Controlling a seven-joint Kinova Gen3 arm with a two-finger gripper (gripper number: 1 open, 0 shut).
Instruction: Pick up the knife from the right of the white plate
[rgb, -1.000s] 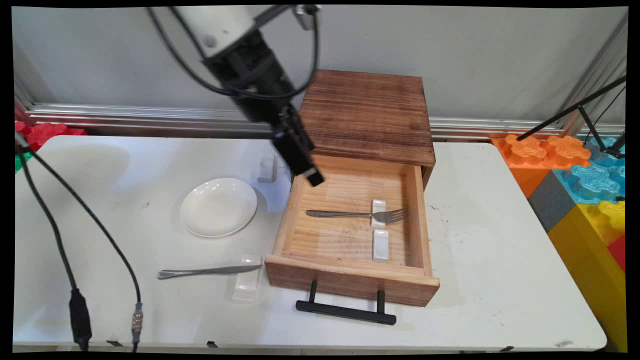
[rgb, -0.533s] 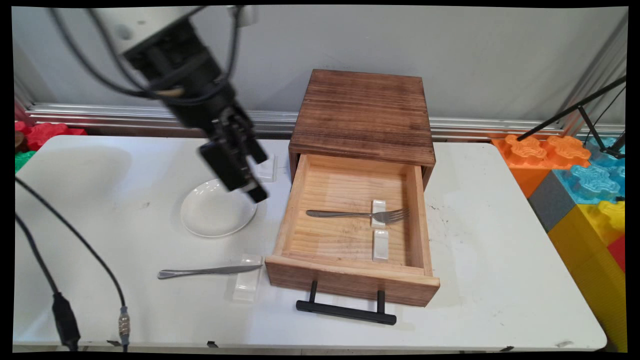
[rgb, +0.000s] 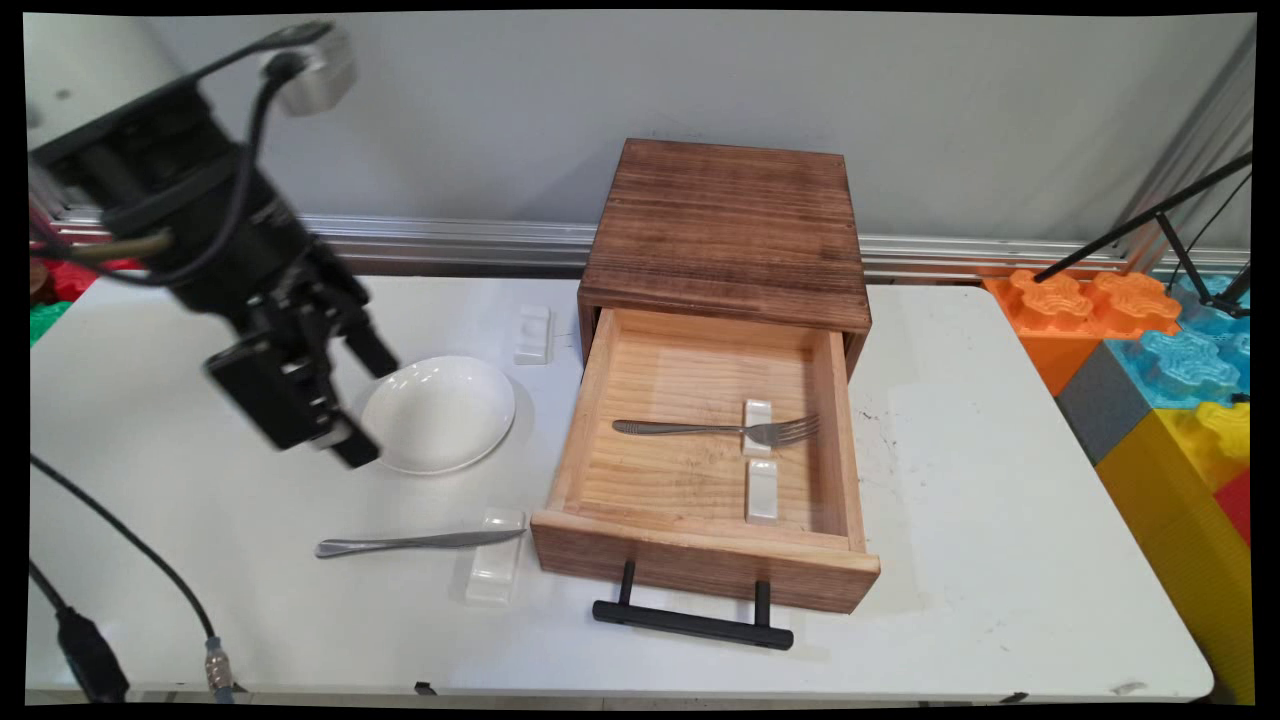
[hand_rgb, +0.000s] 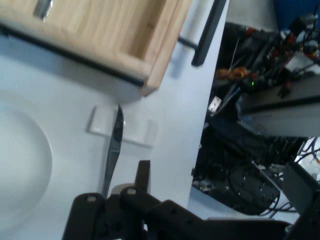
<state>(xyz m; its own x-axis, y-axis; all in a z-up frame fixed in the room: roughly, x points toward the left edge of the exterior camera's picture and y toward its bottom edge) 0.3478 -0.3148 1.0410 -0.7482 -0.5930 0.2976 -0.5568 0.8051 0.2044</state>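
White round plate (rgb: 437, 413) lies left of centre on the white table (rgb: 1000, 520), empty. At its left rim hangs the black two-finger gripper (rgb: 369, 411), tilted, its fingers spread wide with nothing between them. Below the plate, a steel knife (rgb: 415, 544) rests its blade on a clear rectangular rest (rgb: 495, 569). To the right stands the wooden box (rgb: 730, 220) with its light wooden drawer (rgb: 700, 570) pulled out; inside, a steel fork (rgb: 715, 429) lies across a white rest (rgb: 757, 414).
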